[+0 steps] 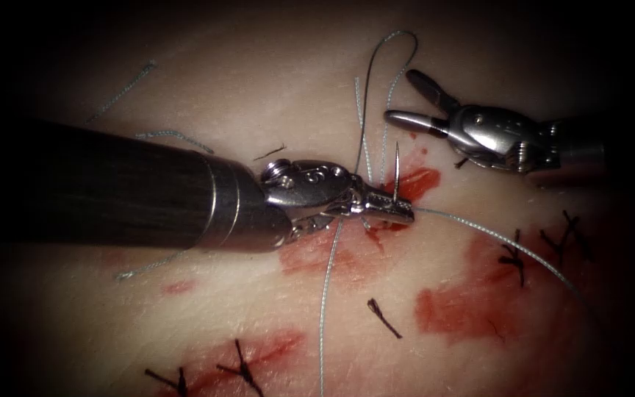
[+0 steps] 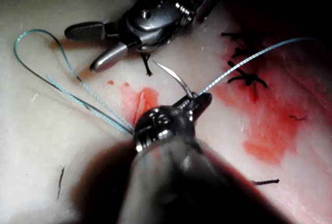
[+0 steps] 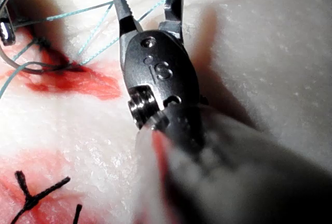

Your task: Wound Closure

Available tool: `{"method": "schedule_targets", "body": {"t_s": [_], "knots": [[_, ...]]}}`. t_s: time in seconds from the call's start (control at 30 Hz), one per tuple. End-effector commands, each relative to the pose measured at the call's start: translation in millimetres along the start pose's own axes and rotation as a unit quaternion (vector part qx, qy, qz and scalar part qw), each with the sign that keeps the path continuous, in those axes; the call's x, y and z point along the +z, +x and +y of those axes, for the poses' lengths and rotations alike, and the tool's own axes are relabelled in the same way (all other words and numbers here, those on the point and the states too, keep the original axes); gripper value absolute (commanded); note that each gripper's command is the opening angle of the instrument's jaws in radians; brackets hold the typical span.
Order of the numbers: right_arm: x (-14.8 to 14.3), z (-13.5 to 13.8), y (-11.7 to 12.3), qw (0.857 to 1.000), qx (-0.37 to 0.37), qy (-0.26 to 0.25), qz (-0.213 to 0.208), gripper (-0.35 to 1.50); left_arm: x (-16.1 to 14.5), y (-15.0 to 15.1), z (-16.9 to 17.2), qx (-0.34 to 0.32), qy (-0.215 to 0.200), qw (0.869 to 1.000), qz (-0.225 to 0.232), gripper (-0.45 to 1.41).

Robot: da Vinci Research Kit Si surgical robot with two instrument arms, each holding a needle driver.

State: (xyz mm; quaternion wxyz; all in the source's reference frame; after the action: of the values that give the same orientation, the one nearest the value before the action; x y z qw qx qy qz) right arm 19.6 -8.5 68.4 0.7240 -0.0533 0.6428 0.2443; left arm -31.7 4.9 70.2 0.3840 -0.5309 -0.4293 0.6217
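Currently the left tool (image 1: 398, 213) is clamping the needle (image 1: 396, 173) (tip free of the tissue (image 1: 259, 110)); the right tool (image 1: 413, 99) is gaping empty, and the thread (image 1: 494, 237) risks snagging.

Pale cream tissue (image 1: 259, 95) with a faint pebbled grain, blotched with bright red fluid (image 1: 472, 298). Pale blue-grey braided thread (image 1: 376, 81) loops across it; in the wrist views it reads teal. Short black stitches (image 1: 240, 367) form small crossed marks. The needle (image 1: 396, 170) is thin bright silver. Both tools, left (image 1: 387, 209) and right (image 1: 413, 99), are polished silver steel; the left shaft (image 1: 112, 184) is dark, near black, finely streaked.
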Motion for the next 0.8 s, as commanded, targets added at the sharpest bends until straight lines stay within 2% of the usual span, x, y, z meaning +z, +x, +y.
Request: {"method": "schedule_targets", "body": {"t_s": [0.03,0.07,0.13,0.17,0.23,0.27,0.3,0.37,0.43,0.57,0.7,0.8], "knots": [[1.1,1.1,0.9,1.0,-0.008,-0.002,0.005,1.2,0.3,0.3,-0.2,-0.066,-0.004,0.998,0.009,-0.45],[1.1,1.4,1.4,1.0,-0.016,0.0,0.009,1.16,0.0,0.9,0.2,-0.128,-0.015,0.991,0.022,-0.45],[1.1,1.7,2.5,1.0,-0.014,0.017,0.017,1.01,-0.6,1.9,0.8,-0.184,-0.03,0.982,0.04,-0.45],[1.1,1.7,2.9,0.999,-0.015,0.03,0.02,0.88,-1.2,2.7,1.3,-0.223,-0.038,0.973,0.054,-0.45],[1.3,1.2,3.4,0.996,-0.013,0.083,0.03,0.69,-2.1,3.8,2.1,-0.276,-0.046,0.957,0.077,-0.45],[1.4,0.9,3.5,0.992,-0.013,0.117,0.037,0.36,-2.8,4.6,2.6,-0.318,-0.055,0.942,0.09,-0.45],[1.6,0.3,3.6,0.985,-0.013,0.163,0.047,-0.3,-3.3,5.2,2.9,-0.335,-0.064,0.934,0.102,-0.45],[2.0,-0.7,3.6,0.97,-0.014,0.233,0.06,-0.35,-4.5,6.5,3.6,-0.371,-0.098,0.915,0.127,-0.45],[2.6,-2.8,3.5,0.953,0.008,0.299,0.053,-0.35,-6.1,7.9,4.1,-0.383,-0.106,0.906,0.147,-0.45],[2.8,-5.5,3.3,0.93,0.031,0.365,0.037,-0.35,-8.3,9.6,4.6,-0.393,-0.121,0.895,0.174,-0.45],[2.7,-8.2,2.8,0.901,0.057,0.429,0.03,-0.35,-10.6,11.5,5.2,-0.345,-0.12,0.907,0.21,-0.45],[2.0,-10.6,2.2,0.877,0.085,0.472,0.013,-0.35,-12.9,13.1,5.4,-0.25,-0.103,0.931,0.246,-0.45]]}}
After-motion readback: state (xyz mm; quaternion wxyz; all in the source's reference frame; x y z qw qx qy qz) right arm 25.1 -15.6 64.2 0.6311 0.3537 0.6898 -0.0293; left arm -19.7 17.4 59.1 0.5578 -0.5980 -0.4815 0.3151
